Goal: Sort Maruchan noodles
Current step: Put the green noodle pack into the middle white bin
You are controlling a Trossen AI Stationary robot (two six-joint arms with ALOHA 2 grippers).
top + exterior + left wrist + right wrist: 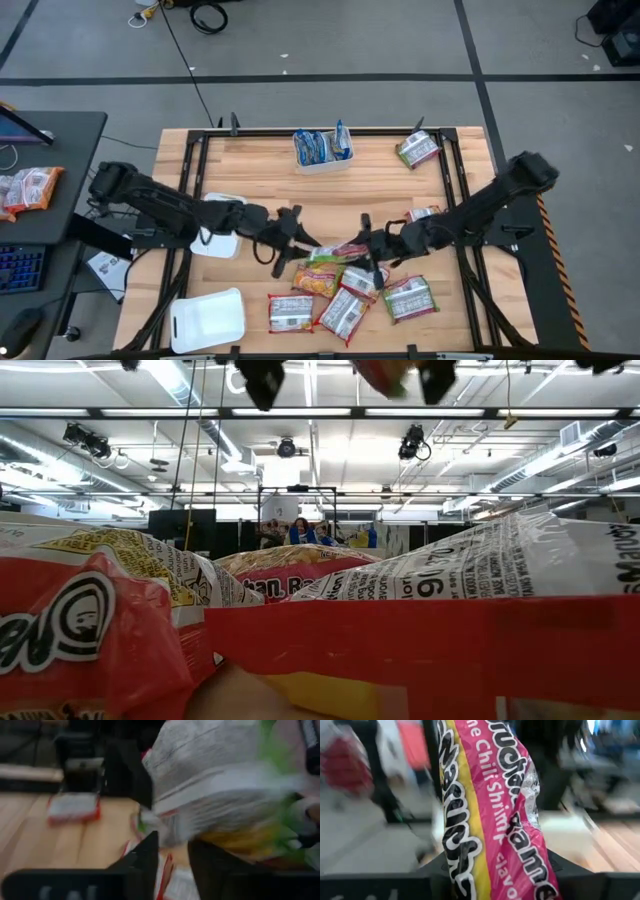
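A pink-and-yellow Maruchan packet [338,252] hangs above the pile of noodle packets [345,300] near the table's front edge. My right gripper [368,248] comes from the table's right and is shut on it. My left gripper [298,240] reaches in from the left and stands open just short of the packet's other end [210,785]. The pile's packets lie flat on the wood, some overlapping. My right gripper pinches the packet's right-hand end [495,870] between its two fingers, reaching in level from the table's right. The packet stands on edge in the hold, its printed pink face [490,795] turned sideways. It is lifted clear of the pile; the wrapper hides the fingertips.
A white tray [322,160] with blue packets stands at the far middle. A green packet [418,150] lies at the far right, a red one [425,213] by the right arm. Two white trays [208,320] [222,243] sit at the left.
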